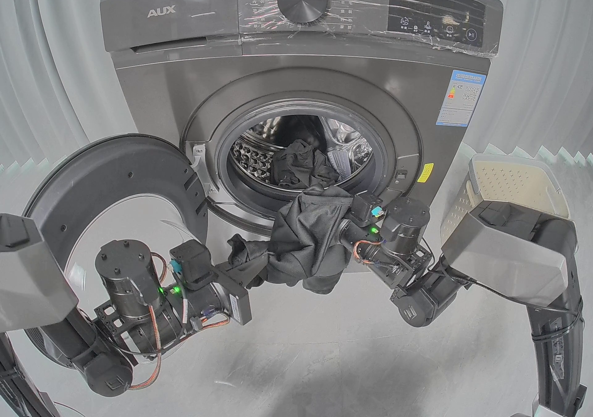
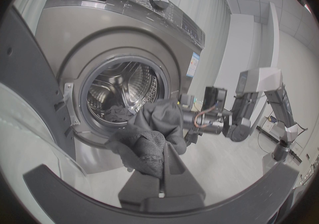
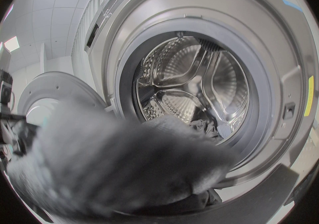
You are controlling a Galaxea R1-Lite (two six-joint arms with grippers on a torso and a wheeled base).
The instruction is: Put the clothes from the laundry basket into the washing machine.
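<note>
1. My head camera looks forward and down at the washer (image 1: 185,84) from a little way back. It takes in the whole front, the open door (image 1: 111,177) on my left and the basket (image 1: 519,180) on my right.
2. My left wrist camera sits low beside the door and faces up and across at the drum (image 1: 253,155) mouth, with my right arm (image 2: 259,82) beyond it.
3. My right wrist camera is the nearest, just before the drum mouth and looking up into it, with the garment (image 1: 309,233) blurred against the lens.
4. All three views share the drum mouth, the garment and the door.
</note>
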